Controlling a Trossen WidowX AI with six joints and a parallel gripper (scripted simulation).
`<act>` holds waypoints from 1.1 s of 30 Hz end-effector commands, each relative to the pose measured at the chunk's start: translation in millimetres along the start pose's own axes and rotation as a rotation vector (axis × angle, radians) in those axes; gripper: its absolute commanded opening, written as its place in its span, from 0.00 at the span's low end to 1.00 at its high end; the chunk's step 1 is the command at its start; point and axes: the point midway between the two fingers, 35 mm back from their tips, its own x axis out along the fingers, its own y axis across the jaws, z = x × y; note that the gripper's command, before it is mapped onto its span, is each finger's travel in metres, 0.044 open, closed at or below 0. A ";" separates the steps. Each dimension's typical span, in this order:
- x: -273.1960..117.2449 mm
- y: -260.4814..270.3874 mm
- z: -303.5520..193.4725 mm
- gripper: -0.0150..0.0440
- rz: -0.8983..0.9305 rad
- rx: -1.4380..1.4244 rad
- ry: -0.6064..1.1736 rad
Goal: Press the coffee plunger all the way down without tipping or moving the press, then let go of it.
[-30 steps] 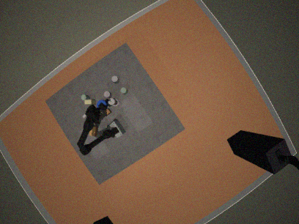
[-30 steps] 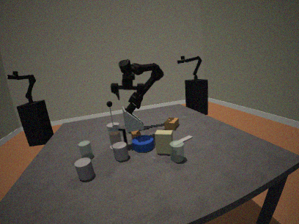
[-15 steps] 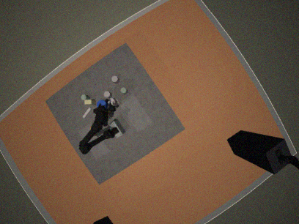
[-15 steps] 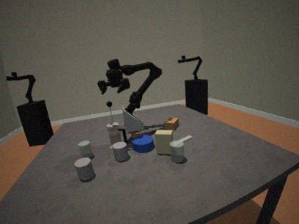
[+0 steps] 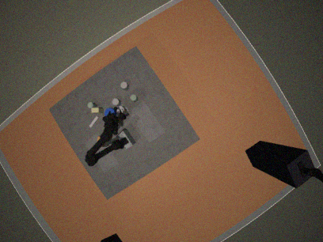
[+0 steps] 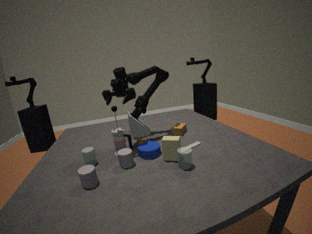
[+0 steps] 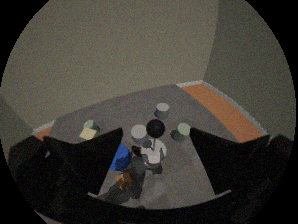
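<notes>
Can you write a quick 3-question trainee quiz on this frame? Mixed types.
1. True or false: the gripper is closed on the plunger knob.
2. Multiple choice: the blue round dish sits A) on top of the coffee press, B) on the table between the press and the cream box, C) on the floor.
3. Fill in: the plunger rod stands ____ (raised/pressed down).

Key:
1. False. It is open, above the knob, and holds nothing.
2. B.
3. Raised.
</notes>
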 end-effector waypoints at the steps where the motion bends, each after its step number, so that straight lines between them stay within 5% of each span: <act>1: 7.1 -0.2 -3.3 1.00 -0.001 0.009 0.008; 17: 30.7 0.6 -3.9 1.00 0.000 0.010 0.005; 29: 30.7 0.6 -3.9 0.47 0.000 0.010 0.005; 33: 30.7 0.6 -3.9 0.46 0.000 0.010 0.005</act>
